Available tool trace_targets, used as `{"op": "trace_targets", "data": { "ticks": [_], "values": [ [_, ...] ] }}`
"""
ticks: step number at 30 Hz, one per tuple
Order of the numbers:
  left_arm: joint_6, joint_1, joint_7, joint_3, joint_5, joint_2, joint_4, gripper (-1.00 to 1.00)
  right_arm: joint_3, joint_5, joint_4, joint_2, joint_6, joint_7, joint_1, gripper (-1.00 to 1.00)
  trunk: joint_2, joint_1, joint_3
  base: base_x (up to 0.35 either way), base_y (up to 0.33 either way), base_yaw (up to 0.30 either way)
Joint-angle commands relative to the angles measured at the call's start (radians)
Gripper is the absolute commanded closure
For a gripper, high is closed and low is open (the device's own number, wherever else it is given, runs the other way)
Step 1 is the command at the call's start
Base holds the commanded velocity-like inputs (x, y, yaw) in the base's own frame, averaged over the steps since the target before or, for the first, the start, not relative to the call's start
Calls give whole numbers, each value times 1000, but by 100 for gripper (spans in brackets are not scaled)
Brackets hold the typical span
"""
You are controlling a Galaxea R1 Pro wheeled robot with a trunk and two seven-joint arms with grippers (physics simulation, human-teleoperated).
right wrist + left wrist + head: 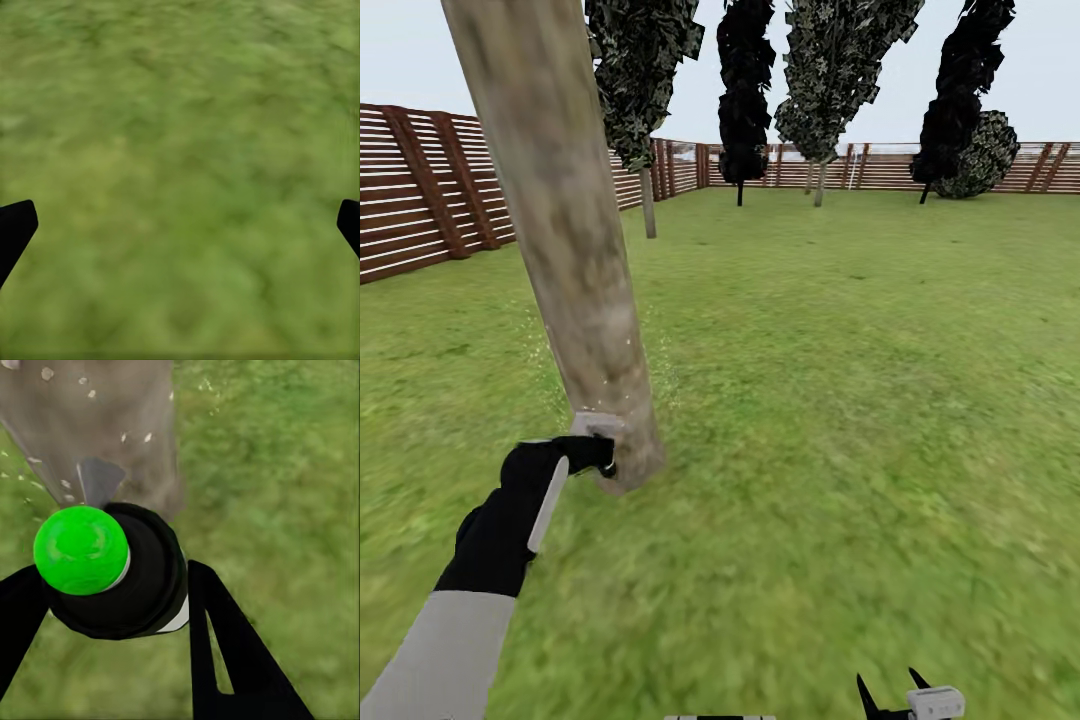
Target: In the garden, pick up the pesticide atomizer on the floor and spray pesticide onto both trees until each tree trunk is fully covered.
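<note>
A thick, pale mottled tree trunk [575, 270] leans up from the grass at the left. My left gripper [598, 455] is at its base, shut on the pesticide atomizer [81, 549], which has a black body and a round green cap. Its grey nozzle [97, 480] points at the trunk [90, 412] from very close. Pale droplets speckle the bark and hang in the air around the trunk's foot. My right gripper [890, 695] hangs low at the front right, open over bare lawn [180, 150] with nothing between its fingers.
A brown slatted fence [420, 190] runs along the left and the far side. Farther back stand two pale-trunked trees with dark green leaves [648, 200] [819, 180] and thin black-leaved trees [742, 110] [960, 100]. Open grass [860, 400] spreads to the right.
</note>
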Motion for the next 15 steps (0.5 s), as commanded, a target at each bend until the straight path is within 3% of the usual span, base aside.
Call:
{"op": "trace_targets", "data": {
  "ticks": [1,3,5,6,8,10,11,14,15],
  "values": [
    [4,-1,-2,30,10,11,-4,100,0,0,0,0,0,0,0,-100,0,0,0,0,0,0],
    [13,-10,-17,61,10,48,-6,100,0,0,0,0,0,0,0,-100,0,0,0,0,0,0],
    [32,-28,-77,73,10,121,-6,100,0,0,0,0,0,0,1,-100,0,0,0,0,0,0],
    [36,-29,-84,72,11,125,-11,100,0,0,0,0,0,0,0,-100,0,0,0,0,0,0],
    [76,-30,-90,67,13,117,-59,100,0,0,0,0,0,0,0,-100,0,0,0,0,0,0],
    [97,-45,-92,50,12,75,-114,100,0,0,0,1,0,0,0,-100,0,0,0,0,0,0],
    [100,-55,-92,48,12,67,-118,100,-1,0,0,0,0,0,0,-100,0,0,0,0,0,0],
    [105,-123,-92,46,13,31,-122,100,0,0,0,0,0,0,0,-100,0,0,0,0,0,0],
    [106,-141,-92,49,14,30,-122,100,0,0,0,0,0,0,0,-100,0,0,0,0,0,0]
  ]
}}
